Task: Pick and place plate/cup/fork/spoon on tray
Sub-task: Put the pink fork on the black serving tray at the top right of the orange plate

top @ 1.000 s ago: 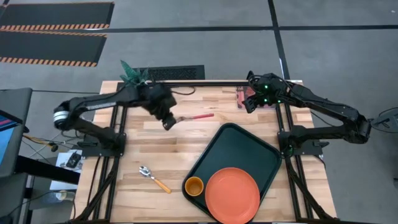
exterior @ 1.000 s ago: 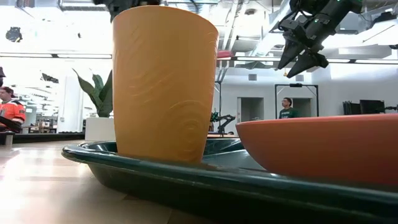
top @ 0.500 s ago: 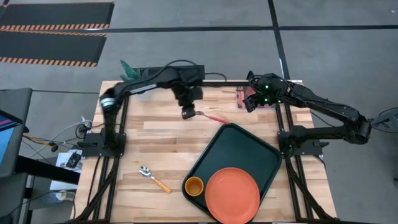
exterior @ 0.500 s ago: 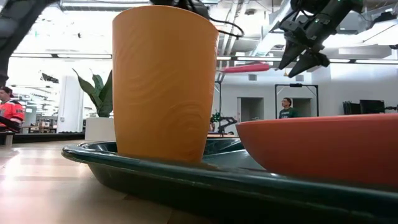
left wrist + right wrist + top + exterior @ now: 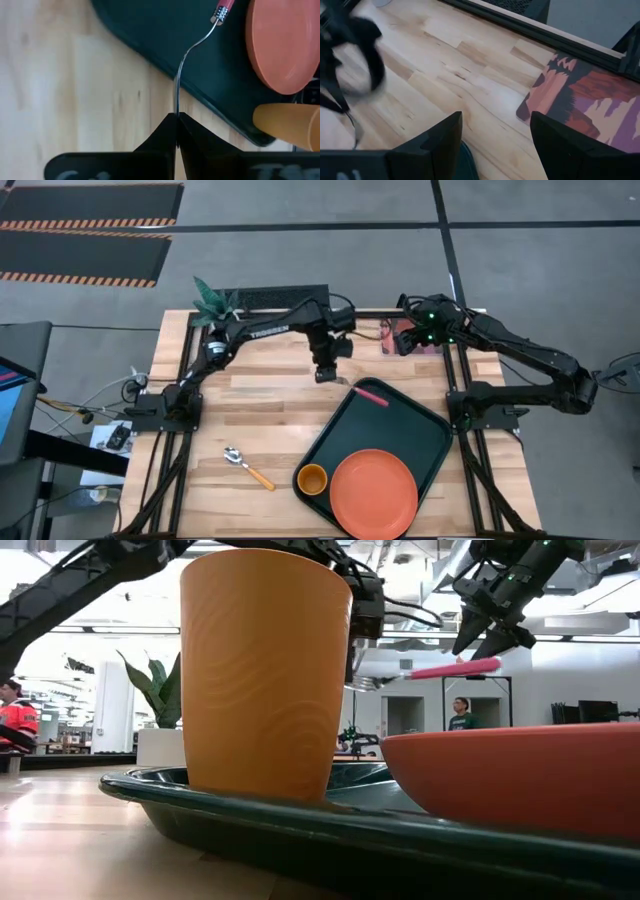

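Left gripper (image 5: 326, 372), clamped tight on the metal tine end of the fork (image 5: 371, 395), has swung across the table within the last second and now hangs at the tray's (image 5: 336, 435) far corner, the pink handle already projecting over the dark green surface. The fork is still well above release height, judged ready for lowering. Plate (image 5: 374, 492) and cup (image 5: 313, 478) sit on the tray; the spoon (image 5: 247, 467) lies on the wood, awaiting pickup. Right gripper (image 5: 403, 340), fingers spread and empty, waits near the picture card (image 5: 392, 336).
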`<state>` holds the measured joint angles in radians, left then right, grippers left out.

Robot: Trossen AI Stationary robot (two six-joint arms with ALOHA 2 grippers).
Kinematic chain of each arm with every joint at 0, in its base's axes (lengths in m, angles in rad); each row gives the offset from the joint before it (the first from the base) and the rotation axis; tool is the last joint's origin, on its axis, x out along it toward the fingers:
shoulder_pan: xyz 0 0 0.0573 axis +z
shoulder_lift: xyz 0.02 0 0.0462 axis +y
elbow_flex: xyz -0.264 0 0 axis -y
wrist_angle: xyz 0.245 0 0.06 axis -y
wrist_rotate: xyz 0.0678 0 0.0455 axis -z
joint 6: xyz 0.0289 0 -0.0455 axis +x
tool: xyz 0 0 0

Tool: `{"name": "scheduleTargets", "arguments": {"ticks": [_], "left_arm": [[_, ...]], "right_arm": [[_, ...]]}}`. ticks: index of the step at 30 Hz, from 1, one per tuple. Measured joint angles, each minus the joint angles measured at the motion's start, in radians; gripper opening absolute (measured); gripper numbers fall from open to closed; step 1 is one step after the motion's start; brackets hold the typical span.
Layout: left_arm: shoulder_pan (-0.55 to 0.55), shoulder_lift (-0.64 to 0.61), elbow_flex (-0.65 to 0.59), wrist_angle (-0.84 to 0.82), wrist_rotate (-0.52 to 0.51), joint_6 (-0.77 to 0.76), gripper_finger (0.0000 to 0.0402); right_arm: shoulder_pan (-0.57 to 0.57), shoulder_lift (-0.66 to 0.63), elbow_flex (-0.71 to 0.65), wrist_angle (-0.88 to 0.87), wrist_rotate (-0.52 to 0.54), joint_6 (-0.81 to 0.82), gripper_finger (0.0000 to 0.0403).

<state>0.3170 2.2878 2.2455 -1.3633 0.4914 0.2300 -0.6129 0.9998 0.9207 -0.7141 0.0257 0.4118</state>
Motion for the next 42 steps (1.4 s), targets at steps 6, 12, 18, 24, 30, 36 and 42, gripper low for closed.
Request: {"name": "scheduleTargets", "arguments": {"ticks": [6, 12, 18, 24, 30, 36, 42], "left_arm": [[-0.053, 0.058, 0.004, 0.045, -0.002, -0.020, 0.0000], [-0.100, 0.109, 0.004, 0.145, 0.011, -0.069, 0.0000], [-0.109, 0.121, 0.004, 0.184, 0.044, -0.083, 0.0000], [-0.109, 0.131, 0.004, 0.230, 0.027, -0.086, 0.0000], [-0.137, 0.170, 0.003, 0.229, 0.050, -0.109, 0.0000], [-0.154, 0.187, 0.002, 0.275, 0.044, -0.128, 0.0000], [-0.155, 0.186, 0.003, 0.286, 0.018, -0.142, 0.0000]], "right_arm": [[-0.012, 0.000, 0.000, 0.000, 0.001, 0.000, 0.0260], [-0.012, 0.002, 0.000, 0.002, 0.001, -0.001, 0.0260], [-0.012, 0.002, 0.000, 0.004, 0.002, 0.000, 0.0260], [-0.011, 0.002, 0.000, 0.001, 0.002, 0.000, 0.0260], [-0.011, 0.002, 0.000, 0.000, 0.001, 0.000, 0.0260], [-0.011, 0.002, 0.000, -0.006, 0.001, 0.000, 0.0260], [-0.011, 0.002, 0.000, -0.008, 0.001, 0.000, 0.0260]]}}
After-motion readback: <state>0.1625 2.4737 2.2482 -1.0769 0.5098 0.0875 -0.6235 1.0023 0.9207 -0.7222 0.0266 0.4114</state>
